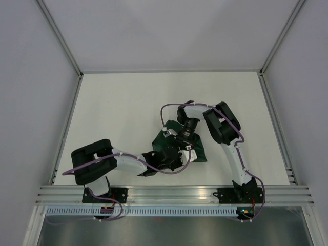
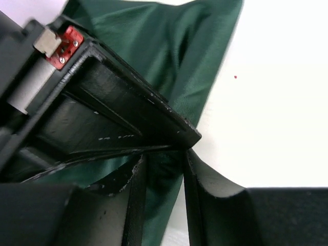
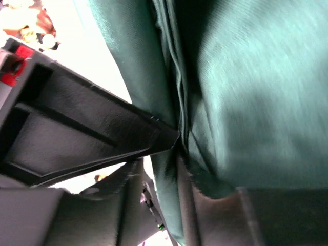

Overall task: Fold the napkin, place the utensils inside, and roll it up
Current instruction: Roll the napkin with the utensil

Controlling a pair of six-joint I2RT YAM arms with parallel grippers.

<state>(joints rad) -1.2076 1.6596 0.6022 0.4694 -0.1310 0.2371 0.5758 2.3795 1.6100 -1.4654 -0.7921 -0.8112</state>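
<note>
The dark green napkin (image 1: 160, 139) lies bunched in the middle of the table, under both wrists. My left gripper (image 1: 177, 155) reaches in from the left and is closing on a fold of the napkin (image 2: 174, 46); cloth fills the space between its fingers (image 2: 134, 195). My right gripper (image 1: 183, 146) comes down from the far side, tip to tip with the left. A strip of napkin (image 3: 256, 92) hangs between its fingers (image 3: 197, 205), with a light gap beside the left one, so the right gripper (image 3: 159, 159) stands open. The utensils are hidden or out of view.
White tabletop (image 1: 118, 113) surrounds the cloth. An aluminium rail (image 1: 174, 193) runs along the near edge with both arm bases on it. Pale walls stand to the left, right and back.
</note>
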